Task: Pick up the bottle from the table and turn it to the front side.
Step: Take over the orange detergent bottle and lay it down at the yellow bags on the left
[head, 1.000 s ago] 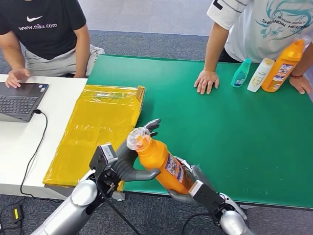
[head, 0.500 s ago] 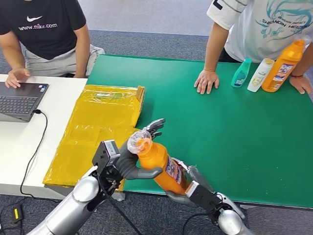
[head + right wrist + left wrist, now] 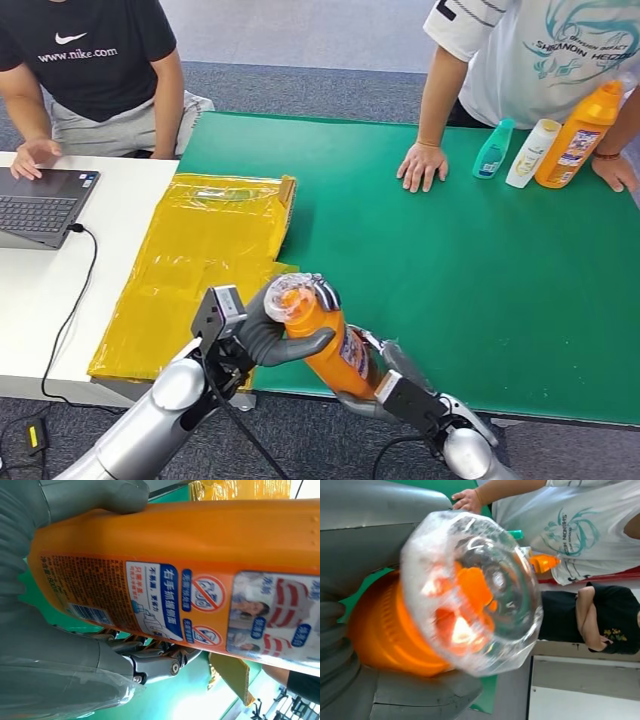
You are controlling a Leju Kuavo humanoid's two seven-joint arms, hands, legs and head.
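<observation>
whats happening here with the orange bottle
The robot has an orange bottle up off the green table, held in both hands: the left robot hand wraps the neck near the plastic-covered cap, and the right robot hand holds the lower body. The label side shows in the right wrist view. A person stands at the far edge beside three more bottles.

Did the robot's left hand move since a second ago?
Yes. The left hand closed its fingers over the orange bottle top; earlier they reached toward the green table's middle.

Glossy orange plastic bottle (image 3: 332, 345); matt green table (image 3: 483, 290).
</observation>
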